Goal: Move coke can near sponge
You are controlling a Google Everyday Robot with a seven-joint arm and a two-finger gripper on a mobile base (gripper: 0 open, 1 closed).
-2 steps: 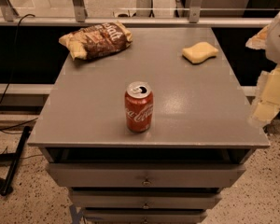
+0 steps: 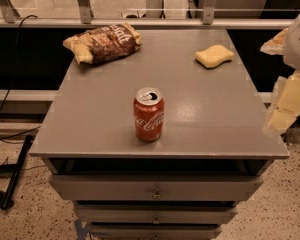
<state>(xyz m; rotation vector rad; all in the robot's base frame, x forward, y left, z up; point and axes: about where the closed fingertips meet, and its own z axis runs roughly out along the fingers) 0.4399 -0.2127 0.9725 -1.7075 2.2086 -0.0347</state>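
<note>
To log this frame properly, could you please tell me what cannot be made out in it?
- Camera view: the gripper, beside the right edge of the table, is cut off by the picture's right edge.
- Camera view: the print on the chip bag is too blurred to read.
- Camera view: the coke can hides its own far side.
- Camera view: the lowest drawer is cut off by the bottom edge.

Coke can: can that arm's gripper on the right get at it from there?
Probably yes. The gripper hangs off the right edge of the table, and the coke can stands alone near the front; the sponge and chip bag lie farther back.
</note>
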